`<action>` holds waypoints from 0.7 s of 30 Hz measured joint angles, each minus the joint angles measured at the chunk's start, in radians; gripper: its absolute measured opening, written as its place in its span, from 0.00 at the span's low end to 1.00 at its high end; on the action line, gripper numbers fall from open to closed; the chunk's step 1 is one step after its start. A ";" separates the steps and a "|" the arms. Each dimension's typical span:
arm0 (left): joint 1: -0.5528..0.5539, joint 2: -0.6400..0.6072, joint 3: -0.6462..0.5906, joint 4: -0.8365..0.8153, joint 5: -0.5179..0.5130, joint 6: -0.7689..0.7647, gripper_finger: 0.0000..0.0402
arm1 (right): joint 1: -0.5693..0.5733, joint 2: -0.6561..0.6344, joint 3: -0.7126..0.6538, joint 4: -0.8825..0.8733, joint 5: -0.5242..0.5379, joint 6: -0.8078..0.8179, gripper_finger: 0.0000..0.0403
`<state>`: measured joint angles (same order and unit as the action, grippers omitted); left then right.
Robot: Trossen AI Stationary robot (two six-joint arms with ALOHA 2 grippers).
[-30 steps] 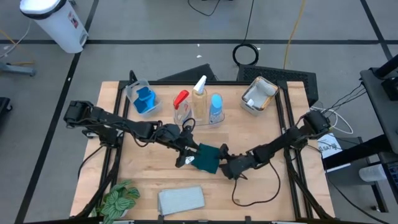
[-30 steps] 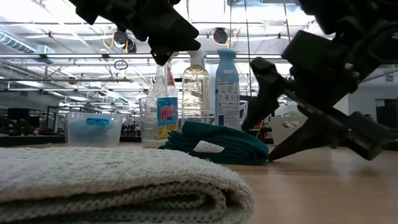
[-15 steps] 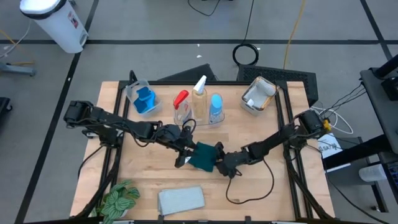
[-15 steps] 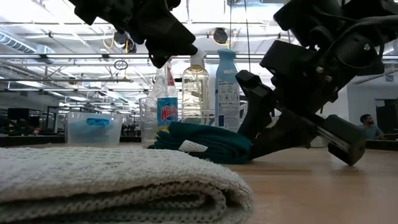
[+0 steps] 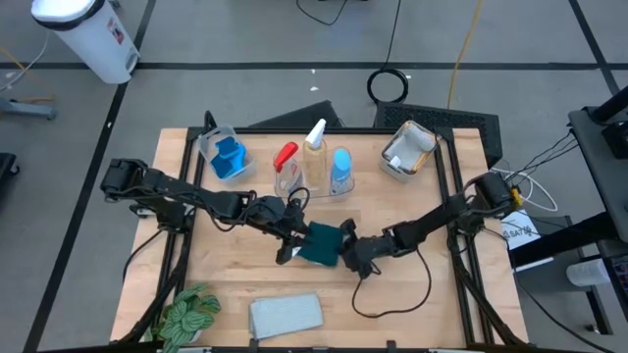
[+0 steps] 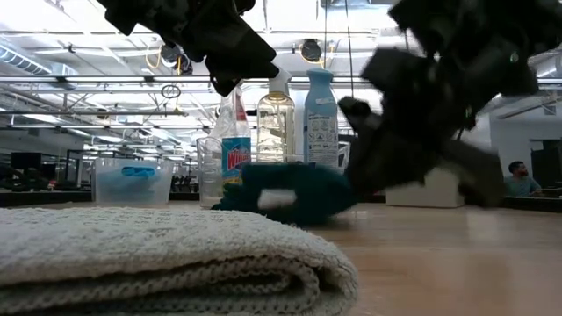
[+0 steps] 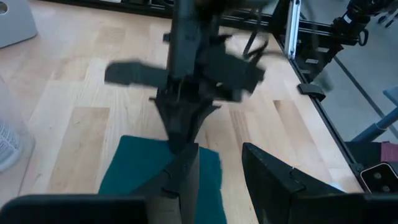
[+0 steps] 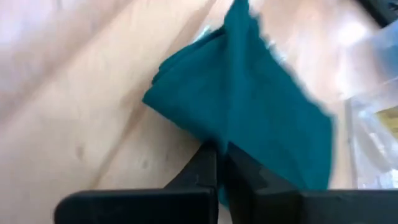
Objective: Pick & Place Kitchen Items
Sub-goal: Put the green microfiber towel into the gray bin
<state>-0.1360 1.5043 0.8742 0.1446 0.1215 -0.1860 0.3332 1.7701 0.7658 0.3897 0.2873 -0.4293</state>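
Note:
A folded teal cloth [image 5: 319, 243] lies on the wooden table's middle, also seen in the low view [image 6: 290, 193]. My right gripper [image 5: 347, 247] is at the cloth's right edge and is shut on it [image 8: 217, 163]. My left gripper [image 5: 294, 238] hovers open above the cloth's left part [image 7: 217, 155] and touches nothing. Three bottles stand upright behind the cloth: red-trigger [image 5: 286, 165], white-trigger [image 5: 314, 152] and blue-capped [image 5: 340, 169]. A grey folded towel [image 5: 286, 314] lies flat at the near edge. My right gripper pinches the teal cloth's right-hand edge [image 8: 231, 134] between its two fingers. It comes in low and slanting from the table's right. How many layers it has, I cannot tell. By the fingers the cloth rises in a ridge, and its left part lies on the table.
A clear tub [image 5: 214, 145] holding a blue sponge [image 5: 229, 159] stands at the far left, and a grey tub [image 5: 408, 152] at the far right. A green plant [image 5: 186, 316] sits at the near left corner. Bare wood shows to the right of the cloth.
My right gripper has moved toward the table's left onto the teal cloth and shut on its right edge. The cloth has been nudged a little leftward and bunched up at that edge.

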 joint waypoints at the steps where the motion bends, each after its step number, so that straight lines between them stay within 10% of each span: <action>1: 0.000 0.000 0.000 0.000 0.000 0.000 0.32 | 0.000 -0.021 0.000 -0.002 0.000 0.022 0.01; 21: 0.000 0.000 0.000 0.002 -0.001 0.000 0.32 | -0.033 -0.501 0.003 -0.400 -0.083 0.735 0.00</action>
<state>-0.1360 1.5043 0.8742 0.1467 0.1207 -0.1860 0.3001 1.2691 0.7685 -0.0107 0.2043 0.3060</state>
